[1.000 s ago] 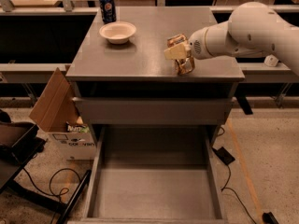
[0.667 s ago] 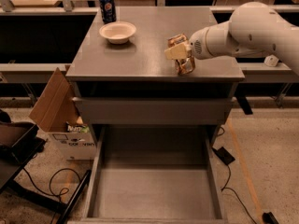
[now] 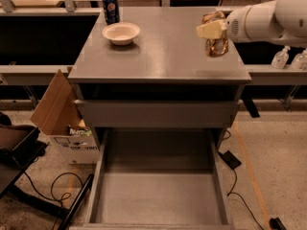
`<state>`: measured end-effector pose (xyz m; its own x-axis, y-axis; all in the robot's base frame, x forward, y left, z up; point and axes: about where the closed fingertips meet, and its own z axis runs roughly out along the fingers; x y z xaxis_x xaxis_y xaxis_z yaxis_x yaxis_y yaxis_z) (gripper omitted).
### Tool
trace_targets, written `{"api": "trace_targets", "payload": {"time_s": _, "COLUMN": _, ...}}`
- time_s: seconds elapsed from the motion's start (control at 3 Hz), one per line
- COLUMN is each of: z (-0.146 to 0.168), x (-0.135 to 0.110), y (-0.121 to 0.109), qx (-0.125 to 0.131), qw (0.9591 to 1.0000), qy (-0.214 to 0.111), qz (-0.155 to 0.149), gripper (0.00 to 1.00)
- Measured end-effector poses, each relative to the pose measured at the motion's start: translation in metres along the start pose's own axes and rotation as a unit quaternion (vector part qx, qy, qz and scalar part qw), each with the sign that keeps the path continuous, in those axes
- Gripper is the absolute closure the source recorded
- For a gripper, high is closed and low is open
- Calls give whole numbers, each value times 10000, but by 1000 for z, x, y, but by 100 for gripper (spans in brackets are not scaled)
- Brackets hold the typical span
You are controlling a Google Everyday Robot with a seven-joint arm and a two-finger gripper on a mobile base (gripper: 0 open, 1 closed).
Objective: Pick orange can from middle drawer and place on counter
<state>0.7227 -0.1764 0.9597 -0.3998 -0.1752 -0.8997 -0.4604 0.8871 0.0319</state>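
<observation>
You're working near the right edge of the bench [image 3: 163, 56], with the drawer [image 3: 158, 200] open and empty out front below. I'd judge that letting go with the base tilted or unseated could tip your load and roll it off the side. The claw [image 3: 213, 31] is over the bench's right rear, clamped on the can [image 3: 217, 46], which is orange-brown with pale mottling; its base is clear of the top.

One frontal camera looks down on the counter [image 3: 163, 61], tool [image 3: 214, 32] upper right.
</observation>
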Motion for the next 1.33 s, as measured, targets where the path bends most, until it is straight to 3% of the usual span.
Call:
{"api": "trace_targets", "payload": {"time_s": 0.33, "z": -4, "x": -21, "y": -26, "qx": 124, "qw": 9981, "qy": -499, "qz": 348, "gripper": 100}}
{"api": "trace_targets", "payload": {"time_s": 0.67, "z": 21, "x": -37, "y": -20, "qx": 71, "qw": 9943, "qy": -909, "qz": 552, "gripper": 100}}
{"api": "trace_targets", "payload": {"time_s": 1.0, "z": 51, "x": -54, "y": 8, "qx": 83, "qw": 9909, "qy": -1197, "qz": 602, "gripper": 100}}
{"api": "trace_targets", "payload": {"time_s": 1.33, "z": 83, "x": -55, "y": 39, "qx": 158, "qw": 9888, "qy": -1454, "qz": 311, "gripper": 100}}
